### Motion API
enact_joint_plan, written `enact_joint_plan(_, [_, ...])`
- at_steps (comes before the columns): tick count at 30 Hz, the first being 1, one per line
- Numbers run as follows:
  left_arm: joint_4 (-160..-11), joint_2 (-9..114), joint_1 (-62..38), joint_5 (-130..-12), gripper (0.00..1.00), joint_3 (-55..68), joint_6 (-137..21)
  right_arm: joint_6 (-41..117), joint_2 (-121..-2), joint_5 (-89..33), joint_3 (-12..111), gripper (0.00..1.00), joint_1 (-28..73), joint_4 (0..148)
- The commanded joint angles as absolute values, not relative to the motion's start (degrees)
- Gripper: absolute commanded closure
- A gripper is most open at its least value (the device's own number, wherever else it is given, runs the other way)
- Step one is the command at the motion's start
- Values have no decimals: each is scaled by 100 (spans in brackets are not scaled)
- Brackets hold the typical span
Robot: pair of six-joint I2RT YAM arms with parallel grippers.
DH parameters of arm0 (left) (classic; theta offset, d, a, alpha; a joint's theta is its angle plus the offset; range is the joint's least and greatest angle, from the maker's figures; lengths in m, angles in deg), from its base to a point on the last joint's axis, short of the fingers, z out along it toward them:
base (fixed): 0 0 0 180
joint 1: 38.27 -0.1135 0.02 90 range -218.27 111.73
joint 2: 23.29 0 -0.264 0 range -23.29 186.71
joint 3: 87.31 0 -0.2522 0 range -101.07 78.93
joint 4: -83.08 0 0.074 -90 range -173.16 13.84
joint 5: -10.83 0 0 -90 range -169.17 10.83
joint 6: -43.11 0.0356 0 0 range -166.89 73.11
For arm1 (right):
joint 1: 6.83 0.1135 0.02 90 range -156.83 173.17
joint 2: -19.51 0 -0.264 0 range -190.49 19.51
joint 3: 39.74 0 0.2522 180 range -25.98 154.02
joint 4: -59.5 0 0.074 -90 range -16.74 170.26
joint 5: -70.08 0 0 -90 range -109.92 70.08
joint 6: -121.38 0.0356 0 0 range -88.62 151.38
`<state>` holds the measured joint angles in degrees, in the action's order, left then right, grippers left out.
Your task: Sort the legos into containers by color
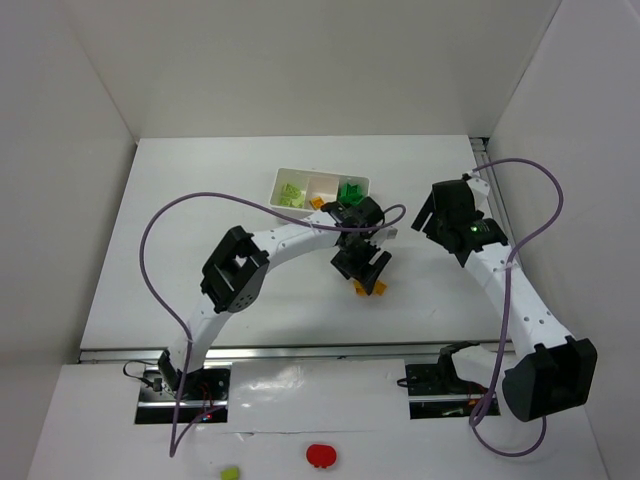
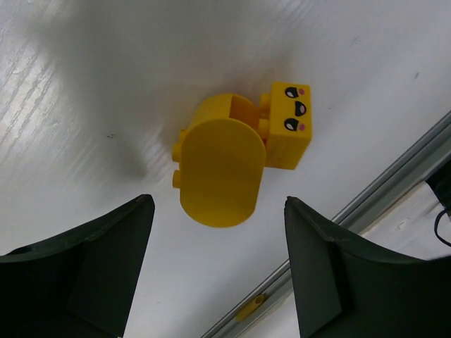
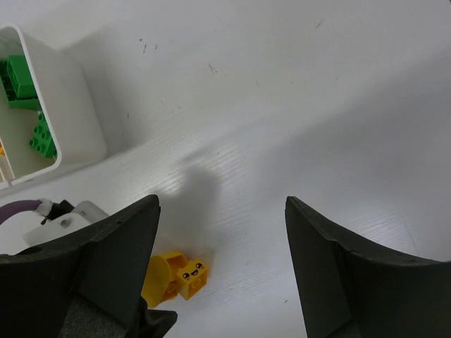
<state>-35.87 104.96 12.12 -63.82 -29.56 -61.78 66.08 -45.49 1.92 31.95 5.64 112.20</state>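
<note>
Lime-green bricks sit in the left section of the tray. The middle section looks almost bare, and dark green bricks fill the right one, where at least two show in the right wrist view. So both greens look sorted, and the yellow is what is left: two loose pieces by my count. One orange piece lies in the tray's middle section, beyond the left fingers. Those fingers are spread wide and empty, with two yellow pieces just ahead of the gap between them — a rounded block touching a brick with a printed face. Further right, the right fingers are also parted and hold nothing — the tray is off to their left.
</note>
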Motion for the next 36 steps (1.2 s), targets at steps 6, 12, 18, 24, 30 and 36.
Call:
enact_joint_plan(6, [-4000,10539,1182,-6238,33,-2997,-6253,6540,-4536,161,3238,21,486,11238])
enact_joint_plan(12, [-3852,10267,1182,-6309,57,-3058,-6253,6540,-4536,108,3238,21,486,11167])
enact_joint_plan(18, [-3632,9370,1182,-6791,76,-2786,-6368,6382,-4650,108,3352,21,433,11062])
enact_joint_plan(24, [-2919,9115,393,-7592,81,-3557,-6762,6381,-4702,-445,3107,21,328,10852])
enact_joint_plan(30, [-3095,9036,-223,-7135,82,-3848,-6833,6381,-4703,-683,2983,21,328,10798])
enact_joint_plan(36, [-2876,9141,-329,-7082,82,-3771,-6720,6329,-4808,-683,3045,21,328,10798])
